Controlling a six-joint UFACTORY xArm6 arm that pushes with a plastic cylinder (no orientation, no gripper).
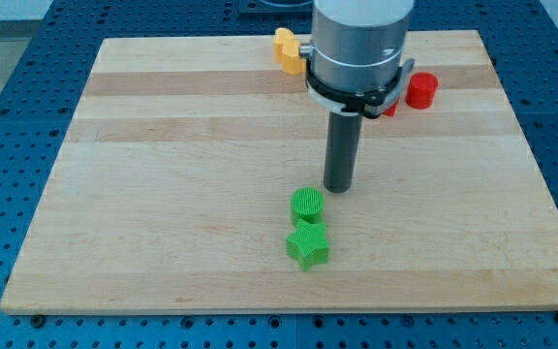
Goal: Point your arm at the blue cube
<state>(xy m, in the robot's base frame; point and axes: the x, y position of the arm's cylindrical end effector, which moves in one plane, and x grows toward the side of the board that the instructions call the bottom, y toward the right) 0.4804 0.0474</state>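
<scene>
No blue cube shows in the camera view; it may be hidden behind the arm. My tip (338,188) rests on the wooden board (163,194) near the middle, just up and right of a green cylinder (307,203). A green star-shaped block (307,246) lies right below the cylinder, touching it.
A red cylinder (420,90) sits at the top right, with another red block (389,105) partly hidden behind the arm beside it. A yellow block (287,49) lies at the top edge, partly hidden by the arm. Blue perforated table surrounds the board.
</scene>
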